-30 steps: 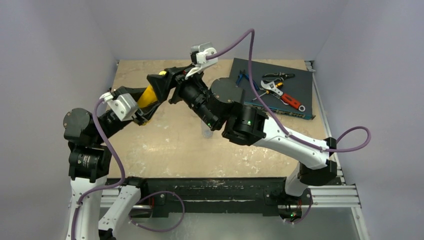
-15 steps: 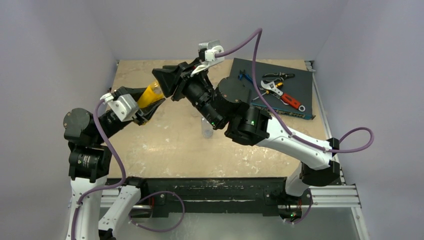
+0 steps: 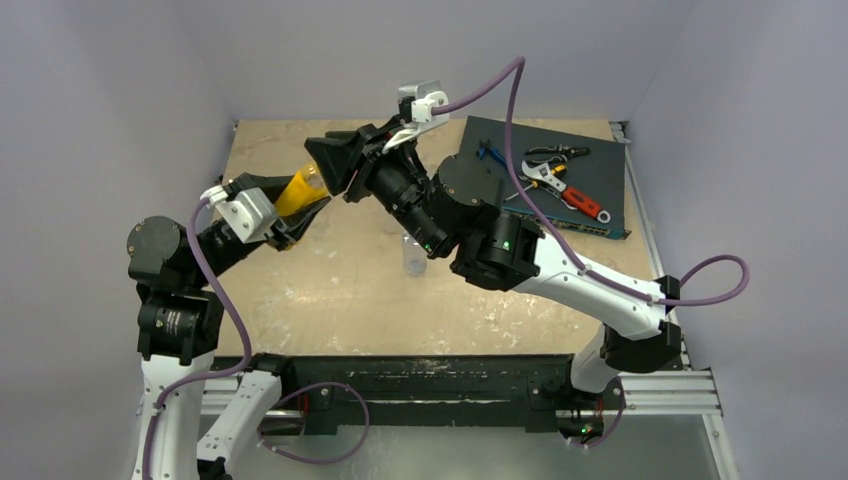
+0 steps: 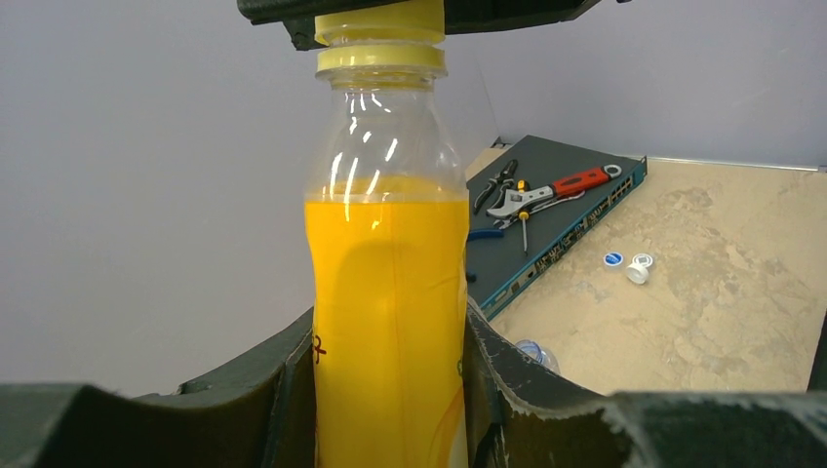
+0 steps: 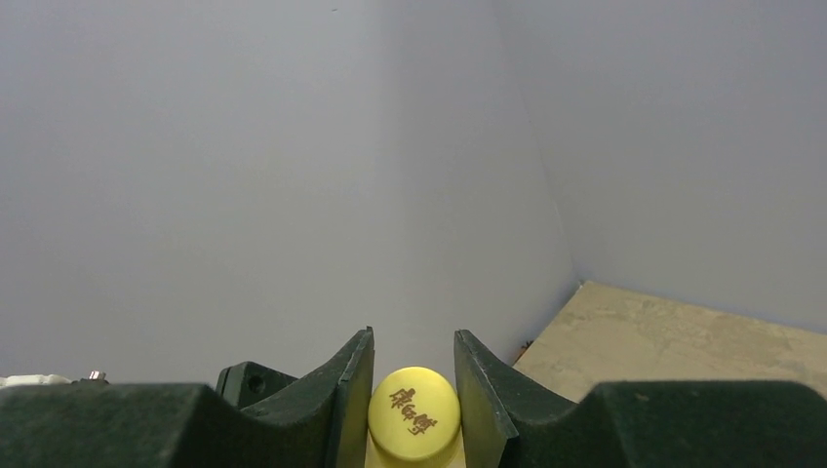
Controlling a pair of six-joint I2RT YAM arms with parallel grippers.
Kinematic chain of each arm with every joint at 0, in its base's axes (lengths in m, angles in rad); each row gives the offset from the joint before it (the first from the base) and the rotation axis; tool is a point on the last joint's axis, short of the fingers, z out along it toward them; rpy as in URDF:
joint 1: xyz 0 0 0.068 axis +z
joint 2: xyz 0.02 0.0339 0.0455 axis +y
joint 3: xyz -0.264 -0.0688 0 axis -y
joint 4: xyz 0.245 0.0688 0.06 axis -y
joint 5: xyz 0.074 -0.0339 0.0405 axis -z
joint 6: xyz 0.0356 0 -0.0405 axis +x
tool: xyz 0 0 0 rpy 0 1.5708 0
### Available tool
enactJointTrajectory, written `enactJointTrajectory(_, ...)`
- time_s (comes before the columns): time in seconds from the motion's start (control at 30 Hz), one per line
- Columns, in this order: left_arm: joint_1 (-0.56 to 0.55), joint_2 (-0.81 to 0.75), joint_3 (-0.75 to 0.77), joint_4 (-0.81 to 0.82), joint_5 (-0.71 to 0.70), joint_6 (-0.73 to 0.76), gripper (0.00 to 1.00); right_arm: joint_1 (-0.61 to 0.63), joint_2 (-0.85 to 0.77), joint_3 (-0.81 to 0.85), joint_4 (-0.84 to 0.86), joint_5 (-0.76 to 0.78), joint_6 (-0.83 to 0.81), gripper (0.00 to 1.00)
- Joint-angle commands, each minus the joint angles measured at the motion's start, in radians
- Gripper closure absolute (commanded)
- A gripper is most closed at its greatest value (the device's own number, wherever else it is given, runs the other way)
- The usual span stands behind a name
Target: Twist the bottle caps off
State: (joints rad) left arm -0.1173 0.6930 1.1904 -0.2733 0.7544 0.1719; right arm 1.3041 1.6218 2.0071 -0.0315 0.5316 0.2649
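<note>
right wrist — lettered yellow cap [image 5: 413,414]

1. Bare tabletop [image 3: 330,290] is lying open along the near side.
2. Right arm [image 3: 590,280] is spanning the middle, a small clear bottle [image 3: 413,258] beside it.
3. Switch box [image 3: 610,172] with tools [image 3: 555,180] is filling the far-right corner.
4. Left arm [image 3: 215,245], gripping the orange bottle [image 3: 295,190] aloft, is barring the left.

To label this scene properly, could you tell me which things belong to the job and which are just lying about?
Job: orange bottle, yellow cap, clear bottle, blue cap, white cap.
Lying about: wrench, pliers, dark box.
</note>
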Motion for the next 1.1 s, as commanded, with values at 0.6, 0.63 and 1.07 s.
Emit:
enactJointTrajectory(0.6,0.007,0.051,0.058,0.104,0.117,-0.291,1.00,-0.006,-0.110,-0.102,0.087,-0.108,-0.036,1.00)
enactJointTrajectory(0.63,0.006,0.056,0.063,0.120,0.136,-0.325,1.00,-0.013,-0.126,-0.121,0.113,-0.146,-0.046,1.00)
enactJointTrajectory(1.07,0.006,0.116,0.077,0.456,0.354,-0.860,1.00,-0.258,-0.362,-0.447,0.472,-1.034,-0.015,1.00)
